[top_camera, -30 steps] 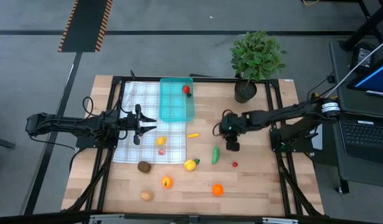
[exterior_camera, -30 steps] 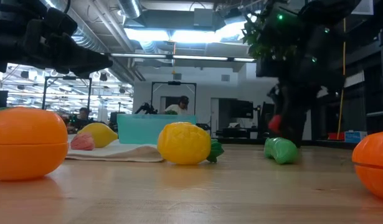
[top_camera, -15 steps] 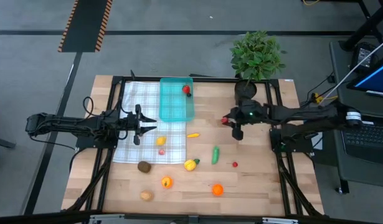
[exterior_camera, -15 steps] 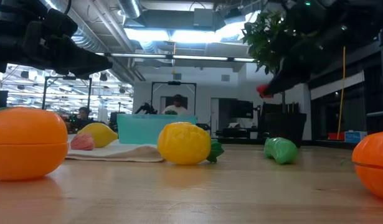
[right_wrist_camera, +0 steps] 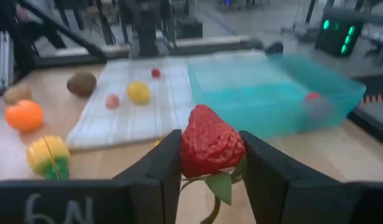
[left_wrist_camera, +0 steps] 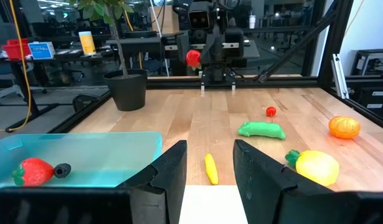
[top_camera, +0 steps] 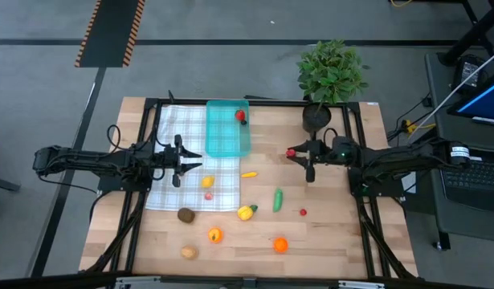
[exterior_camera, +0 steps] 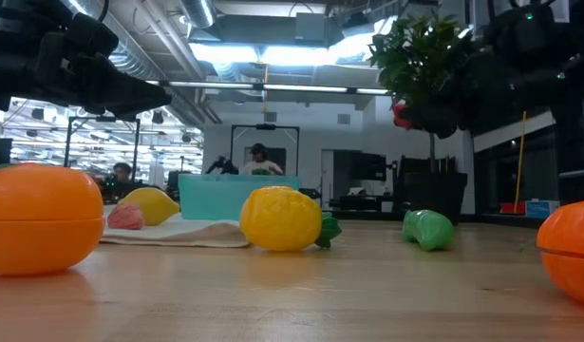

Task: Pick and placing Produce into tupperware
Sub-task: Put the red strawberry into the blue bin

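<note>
Right gripper [top_camera: 293,152] lifted and swung toward 9 o'clock, jaws pinching strawberry [right_wrist_camera: 208,150] above the table, container [top_camera: 228,128] still off at 10. Left gripper [top_camera: 182,164] idles over cloth [top_camera: 173,181], jaws slightly apart, empty. Strawberry looks light, hard plastic, slippery; grip mid-body.

The table [top_camera: 327,233] is pale matt wood plank. The tupperware [top_camera: 227,128] is translucent teal plastic. The cloth [top_camera: 176,136] is woven, checked. The strawberry [right_wrist_camera: 211,150] appears glossy, dimpled plastic.
</note>
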